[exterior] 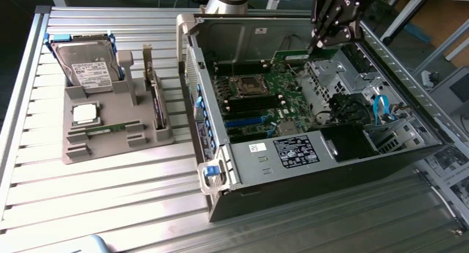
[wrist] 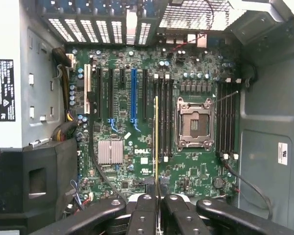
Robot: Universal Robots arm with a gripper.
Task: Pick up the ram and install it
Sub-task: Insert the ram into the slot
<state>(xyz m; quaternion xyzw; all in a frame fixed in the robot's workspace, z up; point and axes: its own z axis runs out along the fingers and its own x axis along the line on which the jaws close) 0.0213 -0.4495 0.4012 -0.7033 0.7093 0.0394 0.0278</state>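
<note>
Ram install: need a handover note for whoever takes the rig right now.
Pincer: shut on the ram, gripping one long edge.
Ram: held edge-on above the motherboard inside the open case, in line with the memory slots beside the empty CPU socket.
Done: ram picked up and brought over the board.
Left: ram is not seated in a slot.
Also: a second green stick lies in the grey tray outside the case.
</note>
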